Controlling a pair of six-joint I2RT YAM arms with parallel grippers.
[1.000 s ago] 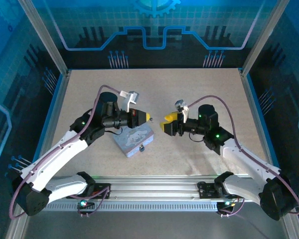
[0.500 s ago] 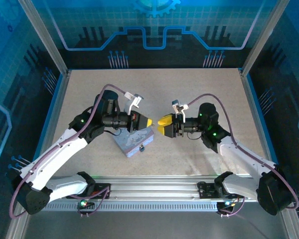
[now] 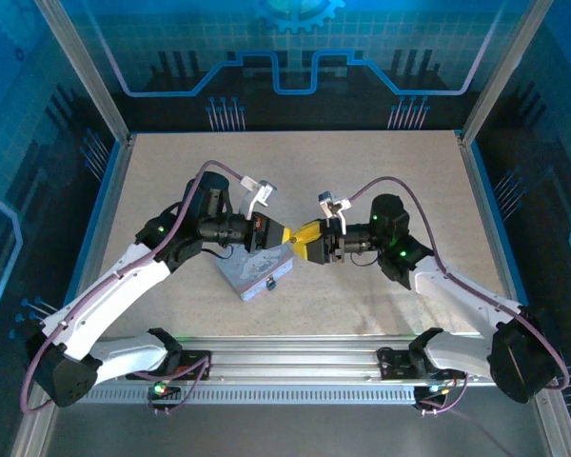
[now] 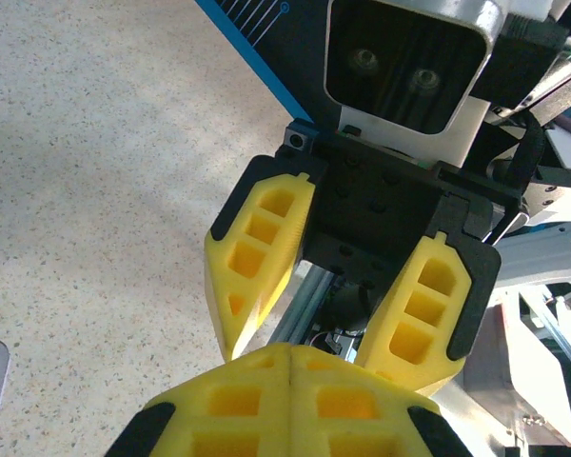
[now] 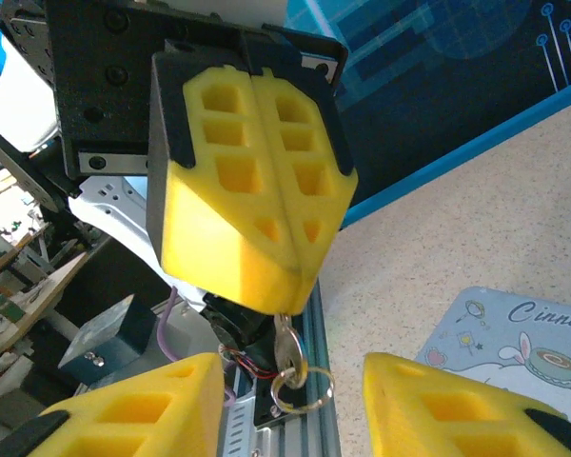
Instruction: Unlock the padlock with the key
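Yellow-padded left hand is clamped shut on one key, which hangs from its tips just in front of the right hand, whose fingers are parted and empty. One padlock lies at one tin's near edge on the surface.

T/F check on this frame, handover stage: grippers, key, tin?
1. The left gripper has its jaws shut. True.
2. The right gripper is clamped on the tin. False: its jaws stand apart, and the tin lies on the table.
3. The key hangs from the left gripper's fingertips, with a ring on it. True.
4. The two grippers point away from each other. False: they face each other, tip to tip.
5. The key lies flat on the tin. False: it is held in the air by the left gripper.
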